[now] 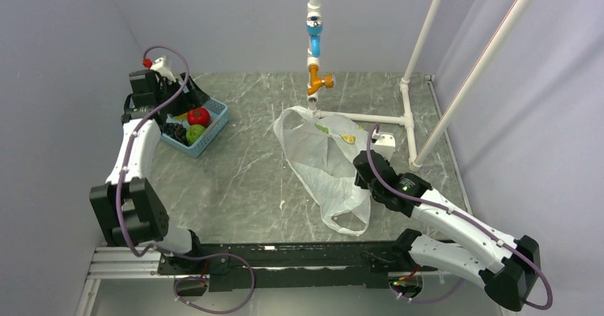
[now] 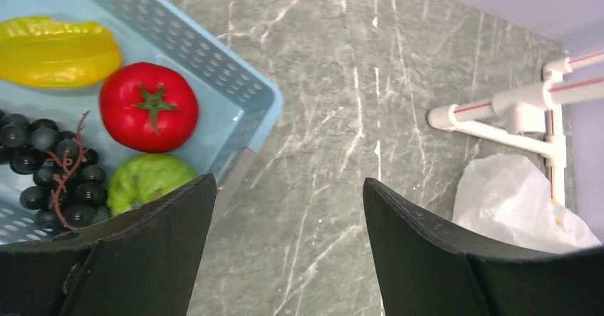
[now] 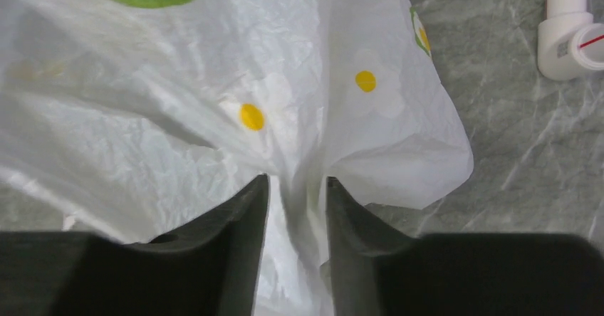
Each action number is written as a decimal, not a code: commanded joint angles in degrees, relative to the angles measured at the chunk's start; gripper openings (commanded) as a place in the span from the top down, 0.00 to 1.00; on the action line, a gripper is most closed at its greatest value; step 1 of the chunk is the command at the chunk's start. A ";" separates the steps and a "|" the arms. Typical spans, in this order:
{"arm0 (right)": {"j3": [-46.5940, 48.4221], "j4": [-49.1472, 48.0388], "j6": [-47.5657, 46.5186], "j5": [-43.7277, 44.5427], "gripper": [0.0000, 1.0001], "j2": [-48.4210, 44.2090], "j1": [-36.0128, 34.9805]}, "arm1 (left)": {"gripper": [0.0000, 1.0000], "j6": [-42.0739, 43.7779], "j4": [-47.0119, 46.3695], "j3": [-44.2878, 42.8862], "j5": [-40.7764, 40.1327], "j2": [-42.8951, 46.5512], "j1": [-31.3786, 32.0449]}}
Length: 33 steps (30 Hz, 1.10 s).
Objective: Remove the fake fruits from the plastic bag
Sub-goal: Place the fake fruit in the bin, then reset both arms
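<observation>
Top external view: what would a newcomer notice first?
The fake fruits, red, yellow, green and a dark bunch, sit in a blue basket at the far left, beside the left gripper, whose jaws are wide open. Mid-table lies the crumpled plastic bag, with a fold of its film between the right gripper's parted jaws.

- The grey marble-patterned table (image 1: 249, 181) is carrying everything; a bare stretch of it is showing between the wide-apart jaws of the left gripper (image 2: 288, 188).
- A blue lattice basket (image 2: 242, 92) is sitting flat on it, its corner just beyond the jaw on the left of the left wrist view.
- The plastic bag (image 3: 178, 138) is lying crumpled, spreading ahead of the right gripper (image 3: 295, 181), with a fold running between its nearly closed jaws.
- A white pipe frame (image 3: 570, 24) is standing ahead of those jaws, off to the right of that wrist view.
</observation>
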State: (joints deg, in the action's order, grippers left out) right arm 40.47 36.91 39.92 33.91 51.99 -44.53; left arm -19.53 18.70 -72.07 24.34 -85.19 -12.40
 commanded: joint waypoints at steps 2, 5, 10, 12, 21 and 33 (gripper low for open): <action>4.22 -1.54 -8.56 -3.63 0.48 -4.49 0.28 | 0.18 4.92 -4.28 4.16 -1.84 9.84 5.40; 5.30 -1.31 -10.20 -4.15 0.29 -8.01 0.24 | 0.17 7.46 -4.75 6.82 -5.60 14.87 10.56; 8.57 0.89 -12.93 -3.23 0.20 -12.50 0.30 | 0.10 11.63 -5.54 11.27 -18.37 24.91 22.08; 10.58 1.80 -14.50 -2.39 0.16 -14.23 0.24 | 0.09 10.79 -3.42 12.23 -18.72 28.59 25.22; 18.96 1.63 -24.84 3.31 0.00 -21.37 0.31 | 0.01 2.41 9.53 15.91 -16.06 51.46 25.59; 33.75 4.38 -30.14 13.47 0.00 -22.56 0.27 | 0.01 1.90 25.41 -2.20 -21.74 58.60 25.59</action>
State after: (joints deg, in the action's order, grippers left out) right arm 69.76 40.69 13.04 43.29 29.85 -44.38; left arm -16.08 39.94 -70.78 4.97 -28.08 13.21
